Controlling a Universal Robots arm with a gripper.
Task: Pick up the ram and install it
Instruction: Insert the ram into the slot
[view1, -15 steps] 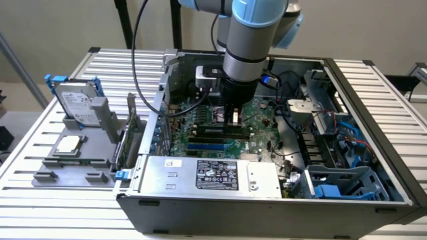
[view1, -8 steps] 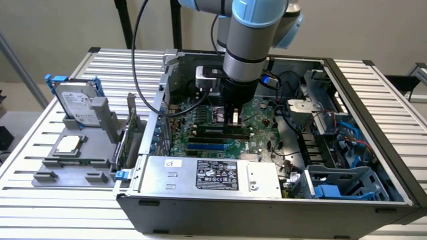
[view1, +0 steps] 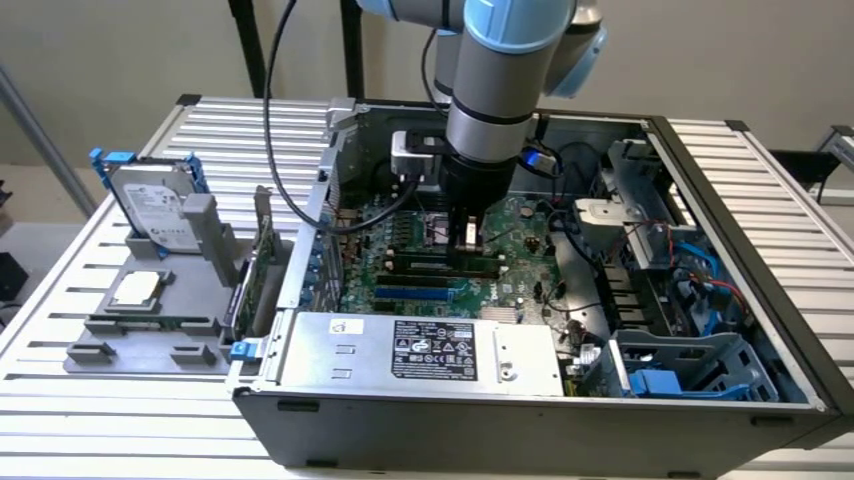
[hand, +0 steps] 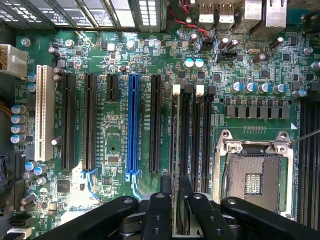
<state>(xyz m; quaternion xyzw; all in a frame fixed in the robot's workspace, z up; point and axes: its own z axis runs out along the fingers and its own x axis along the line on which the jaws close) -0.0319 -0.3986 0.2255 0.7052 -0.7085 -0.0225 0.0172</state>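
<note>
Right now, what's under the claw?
The ram, edge-on, along a black memory slot. The claw covers the slot's near end, so whether the ram is seated is hidden.

The ram (hand: 174, 165) I'm working with is a thin dark-green stick standing on edge in a black motherboard slot (hand: 187, 140), its near end between my gripper's (hand: 176, 200) fingers.
</note>
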